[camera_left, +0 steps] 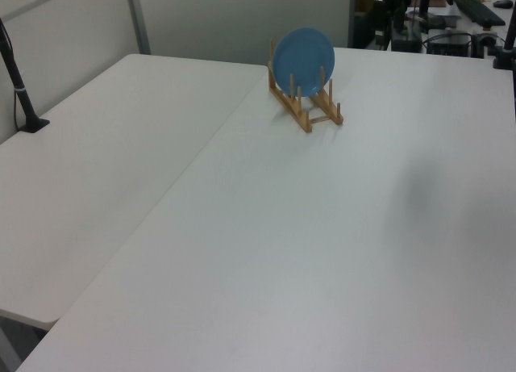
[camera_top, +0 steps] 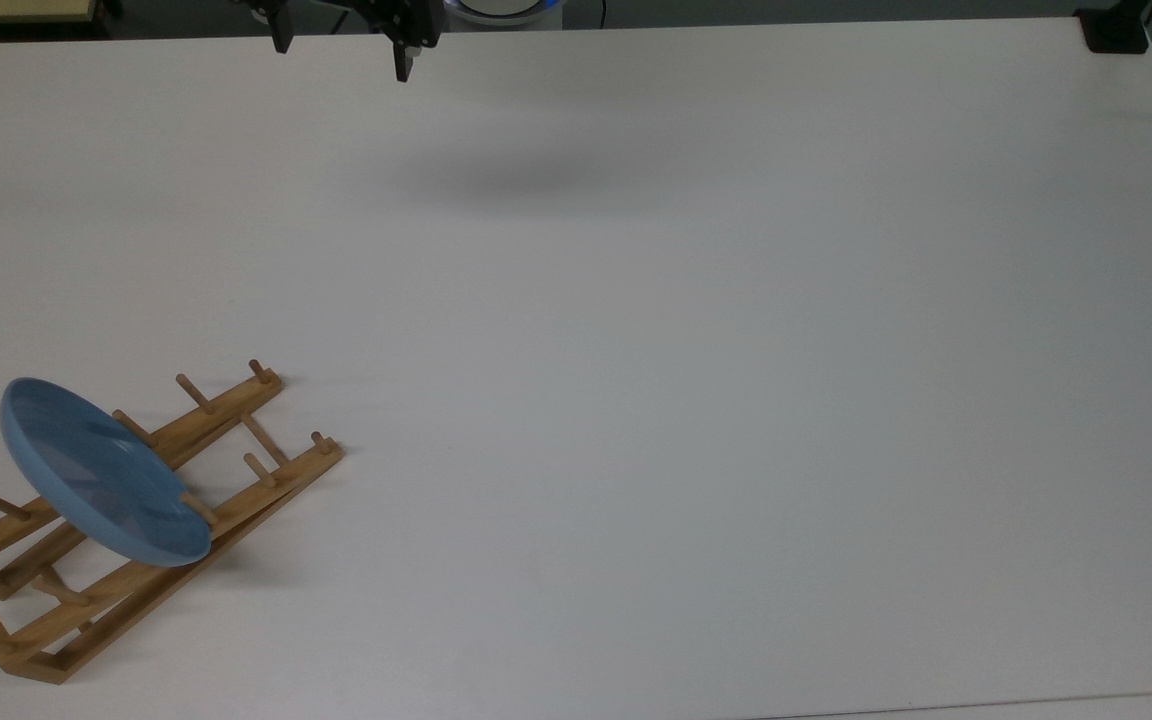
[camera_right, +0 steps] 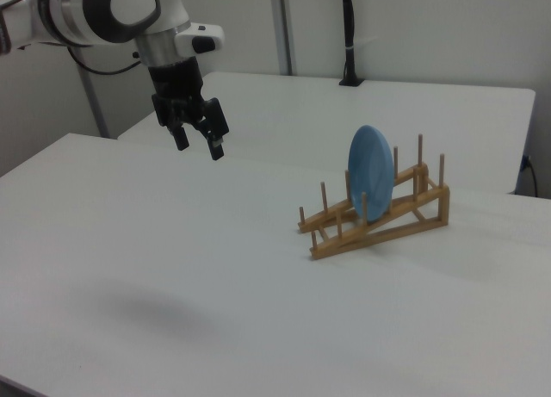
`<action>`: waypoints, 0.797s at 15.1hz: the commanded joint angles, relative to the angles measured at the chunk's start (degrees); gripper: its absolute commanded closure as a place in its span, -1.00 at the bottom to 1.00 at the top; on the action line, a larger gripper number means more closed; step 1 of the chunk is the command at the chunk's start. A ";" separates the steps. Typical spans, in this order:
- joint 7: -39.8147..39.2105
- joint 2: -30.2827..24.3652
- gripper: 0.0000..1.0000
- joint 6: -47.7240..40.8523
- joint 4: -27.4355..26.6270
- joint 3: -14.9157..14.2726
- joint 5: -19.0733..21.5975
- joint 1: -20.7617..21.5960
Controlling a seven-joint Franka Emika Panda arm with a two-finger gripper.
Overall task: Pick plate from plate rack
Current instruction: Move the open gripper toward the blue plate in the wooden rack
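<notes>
Approaching the plate [camera_right: 371, 175] standing on edge in the plate rack [camera_right: 379, 218].
Gripper [camera_right: 199, 142], fingers apart, hangs well away; it should descend over the upper rim, clear of the pegs.

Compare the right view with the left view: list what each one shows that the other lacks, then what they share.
Right view alone: the arm's white links held high above the table, apart from the rack. Left view alone: cluttered desks behind. Shared: the arm's open tool, a black post on the far table, and the blue plate standing on edge between the pegs of the wooden plate rack, on a white table.
</notes>
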 commanded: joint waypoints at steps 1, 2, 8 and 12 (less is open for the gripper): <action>-1.52 1.75 -1.00 7.83 0.12 -1.28 0.45 -1.29; -1.52 2.55 -1.00 11.08 0.29 -1.37 0.19 -2.69; -3.09 11.58 -1.00 31.29 1.96 -2.51 -6.23 -10.60; -3.19 20.47 -0.84 45.71 6.27 -6.89 -6.23 -11.84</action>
